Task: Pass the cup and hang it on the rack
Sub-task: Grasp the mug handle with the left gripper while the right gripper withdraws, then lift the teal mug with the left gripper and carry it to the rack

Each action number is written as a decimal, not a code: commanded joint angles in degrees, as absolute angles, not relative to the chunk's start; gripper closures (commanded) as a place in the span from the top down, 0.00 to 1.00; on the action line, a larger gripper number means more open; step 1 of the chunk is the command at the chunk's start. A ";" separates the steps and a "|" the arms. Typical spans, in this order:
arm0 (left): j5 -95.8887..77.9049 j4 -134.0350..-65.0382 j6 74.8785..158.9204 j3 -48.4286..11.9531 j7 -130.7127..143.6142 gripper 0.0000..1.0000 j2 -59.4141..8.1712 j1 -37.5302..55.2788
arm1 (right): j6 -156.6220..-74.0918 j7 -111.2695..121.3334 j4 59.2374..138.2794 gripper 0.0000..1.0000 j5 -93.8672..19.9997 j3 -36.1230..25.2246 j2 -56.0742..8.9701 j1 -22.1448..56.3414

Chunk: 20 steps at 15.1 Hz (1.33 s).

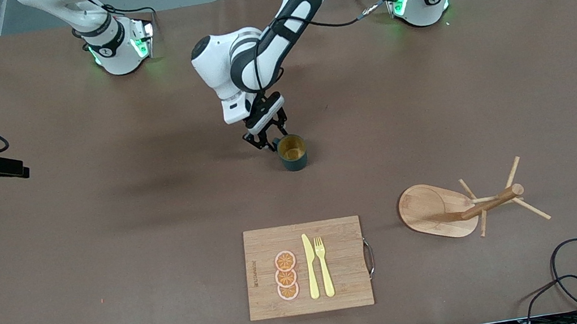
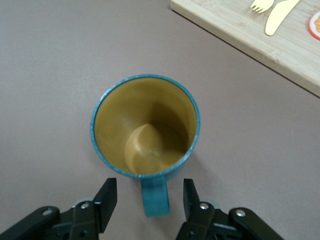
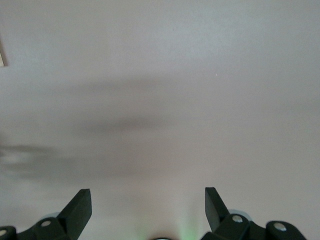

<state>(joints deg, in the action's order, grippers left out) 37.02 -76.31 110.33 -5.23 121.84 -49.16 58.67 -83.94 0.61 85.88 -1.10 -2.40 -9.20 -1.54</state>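
On the matte brown table [image 1: 108,257] lies a rectangular bamboo cutting board [image 1: 337,257]; beside it, toward the left arm's end, the rack [image 1: 436,211] stands upright, pegs splayed; farther from the front camera stands the glazed cylindrical cup [image 1: 293,153], upright; the left gripper [image 2: 150,200] straddles its handle, fingers apart, untouching; the right gripper [image 3: 148,204] waits wide open over bare tabletop.

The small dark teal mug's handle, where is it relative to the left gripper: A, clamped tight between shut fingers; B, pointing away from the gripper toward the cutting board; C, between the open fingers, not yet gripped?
C: in the left wrist view the small dark teal mug has its handle between the left gripper's open fingers, with gaps on both sides.
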 commanded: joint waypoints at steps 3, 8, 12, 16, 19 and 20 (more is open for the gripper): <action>38.23 -74.80 109.25 -4.83 122.61 0.43 -50.10 59.24 | -82.18 0.79 85.17 1.00 -1.05 -1.49 -8.00 -1.67; 37.44 -74.44 109.16 -5.01 121.82 0.01 -48.35 58.80 | -81.04 -2.64 85.95 1.00 -1.32 -1.41 -5.28 -1.49; 33.94 -74.44 109.16 -5.71 118.23 0.00 -42.82 53.98 | -82.18 -2.64 91.05 1.00 -1.14 -1.41 0.78 -0.62; 20.95 -74.44 109.16 -5.45 104.63 0.00 -33.33 46.16 | -82.35 -2.64 94.48 1.00 -0.79 -1.41 5.00 0.09; 10.40 -74.44 109.07 -5.45 91.98 0.00 -27.88 38.17 | -82.27 -2.55 94.75 1.00 -0.79 -1.41 6.15 -0.09; 6.89 -74.44 109.07 -5.45 87.32 0.00 -26.64 35.27 | -82.35 -2.55 94.75 1.00 -0.79 -1.49 6.41 -0.09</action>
<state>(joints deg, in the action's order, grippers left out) 12.74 -72.41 109.24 -4.85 94.63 -30.26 40.09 -81.27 -1.75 92.29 -1.13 -1.41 4.11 -0.22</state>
